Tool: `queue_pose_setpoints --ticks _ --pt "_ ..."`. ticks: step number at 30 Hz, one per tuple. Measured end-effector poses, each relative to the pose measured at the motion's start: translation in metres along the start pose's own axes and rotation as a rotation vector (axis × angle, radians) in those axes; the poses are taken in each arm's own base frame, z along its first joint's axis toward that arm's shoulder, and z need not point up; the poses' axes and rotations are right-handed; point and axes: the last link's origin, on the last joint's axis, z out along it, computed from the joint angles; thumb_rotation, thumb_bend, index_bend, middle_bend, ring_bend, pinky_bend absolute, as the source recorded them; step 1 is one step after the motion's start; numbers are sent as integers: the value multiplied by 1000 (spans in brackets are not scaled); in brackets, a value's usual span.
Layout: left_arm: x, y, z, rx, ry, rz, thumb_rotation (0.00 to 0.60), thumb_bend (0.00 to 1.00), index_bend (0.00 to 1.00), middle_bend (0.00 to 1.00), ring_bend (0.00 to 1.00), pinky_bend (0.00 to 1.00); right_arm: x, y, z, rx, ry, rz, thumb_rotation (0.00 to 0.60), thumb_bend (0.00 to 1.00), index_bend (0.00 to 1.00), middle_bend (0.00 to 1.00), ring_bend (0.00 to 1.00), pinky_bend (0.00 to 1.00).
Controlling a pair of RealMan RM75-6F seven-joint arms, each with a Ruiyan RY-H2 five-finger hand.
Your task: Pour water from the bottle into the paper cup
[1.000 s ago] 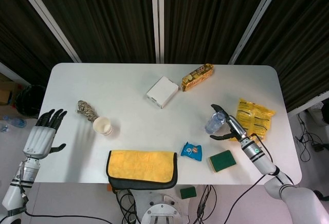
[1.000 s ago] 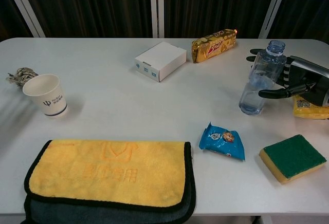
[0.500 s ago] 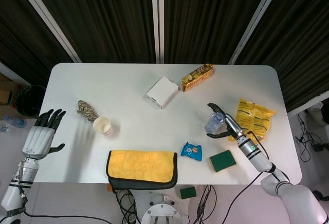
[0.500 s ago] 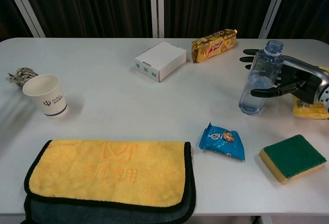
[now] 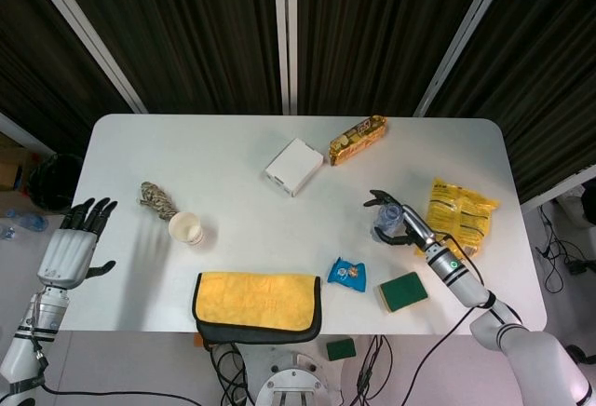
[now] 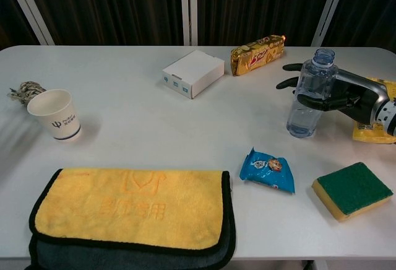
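Clear bottle (image 6: pixel 307 100) upright, capped, on table's right side; right hand (image 6: pixel 337 95) wraps it, fingers curled round mid-body, thumb in front. Paper cup (image 6: pixel 55 114) well apart at far left, nearer left hand (image 5: pixel 73 246), which hangs off table edge, fingers spread, holding nothing

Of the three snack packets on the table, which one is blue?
The small blue packet, lying between the yellow cloth and the green sponge; the other two are yellow.
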Motion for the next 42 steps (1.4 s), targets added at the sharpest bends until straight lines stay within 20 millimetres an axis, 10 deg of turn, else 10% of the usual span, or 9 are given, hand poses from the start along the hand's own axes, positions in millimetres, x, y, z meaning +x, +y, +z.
queue_pose_setpoints --ticks 6,12,42 --pt "-1 0 0 0 0 -2 600 34 54 63 17 122 1 0 0 1 12 -22 600 508 582 409 241 222" --pt "0 0 0 -1 1 -1 600 35 54 63 17 122 1 0 2 5 44 -15 600 475 692 483 312 280" --pt "-37 28 29 -151 -111 -116 600 39 53 85 18 132 49 -46 -15 200 240 -19 600 461 822 559 389 337"
